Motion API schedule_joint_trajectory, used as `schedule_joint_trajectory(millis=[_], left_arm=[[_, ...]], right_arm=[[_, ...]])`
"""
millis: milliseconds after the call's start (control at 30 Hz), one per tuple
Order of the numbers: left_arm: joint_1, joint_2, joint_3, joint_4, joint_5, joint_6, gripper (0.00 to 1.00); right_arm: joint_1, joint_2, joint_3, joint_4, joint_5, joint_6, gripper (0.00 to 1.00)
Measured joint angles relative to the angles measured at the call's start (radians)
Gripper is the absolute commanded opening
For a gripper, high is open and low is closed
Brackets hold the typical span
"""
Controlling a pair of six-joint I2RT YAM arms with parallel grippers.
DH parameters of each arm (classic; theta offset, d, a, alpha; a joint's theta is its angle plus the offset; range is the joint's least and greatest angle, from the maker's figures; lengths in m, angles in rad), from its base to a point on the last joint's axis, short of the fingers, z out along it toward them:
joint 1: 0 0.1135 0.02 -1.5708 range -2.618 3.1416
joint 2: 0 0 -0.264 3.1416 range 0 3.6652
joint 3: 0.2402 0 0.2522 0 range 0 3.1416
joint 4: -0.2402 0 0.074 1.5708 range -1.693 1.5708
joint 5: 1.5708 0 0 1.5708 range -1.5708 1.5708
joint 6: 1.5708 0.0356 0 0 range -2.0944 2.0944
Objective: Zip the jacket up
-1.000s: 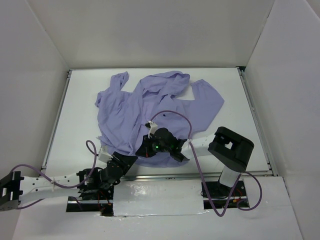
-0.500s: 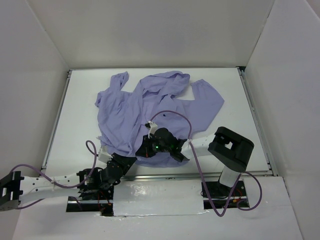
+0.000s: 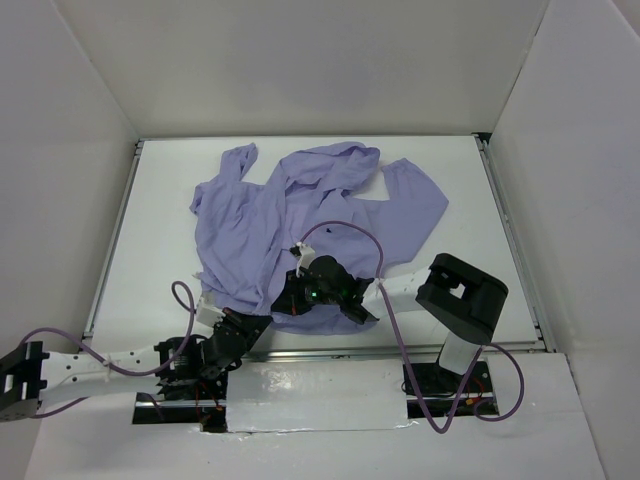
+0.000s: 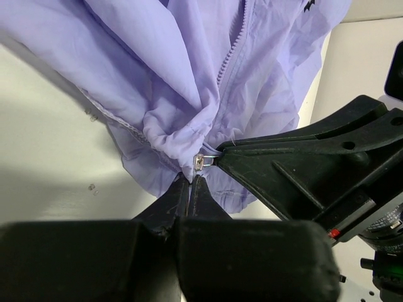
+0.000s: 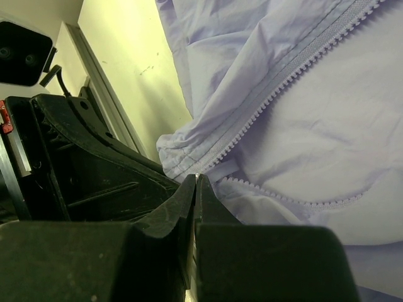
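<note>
- Lying rumpled on the white worktop point(image 3: 480, 200), the lavender jacket point(image 3: 310, 220) fills the middle of the top view. Its hood is bunched toward 12 o'clock, one sleeve trails to 11 o'clock and the other to 2 o'clock.
- The front is unzipped. In the right wrist view, two rows of zip teeth point(image 5: 283, 88) run apart from each other toward 2 o'clock.
- Both claws meet at the jacket's 6 o'clock hem, at the bottom end of the zip.
- The left claw point(image 3: 262, 322) reaches in from 7 o'clock. Its own camera shows it point(image 4: 191, 179) clenched tight on the hem, with the cloth gathered to a point at the tips.
- A small metal zip piece point(image 4: 199, 162) sits just past those tips, toward 12 o'clock.
- The right claw point(image 3: 288, 298) comes in from 4 o'clock. In its own view it point(image 5: 195, 179) is clenched on the zip's metal pull tab.
- Seen from the left wrist, the right claw's tip touches the metal piece from the 3 o'clock side.
- A tiny dark mark point(image 4: 308, 6) shows on the chest cloth at 1 o'clock in the left wrist view.
</note>
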Motion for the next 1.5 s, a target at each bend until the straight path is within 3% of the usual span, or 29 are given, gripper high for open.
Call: schedule_joint_trajectory(millis=[633, 1233, 1500], left_arm=[[0.003, 0.162, 0.000, 0.089, 0.009, -0.049, 0.00], [0.002, 0.123, 0.000, 0.148, -0.011, -0.005, 0.00], [0.002, 0.034, 0.000, 0.097, -0.032, 0.026, 0.00]], right_arm=[[-0.034, 0.079, 0.050, -0.019, -0.035, -0.094, 0.00], [-0.030, -0.003, 0.034, -0.055, 0.052, -0.154, 0.00], [-0.020, 0.001, 0.097, -0.132, 0.124, -0.097, 0.00]])
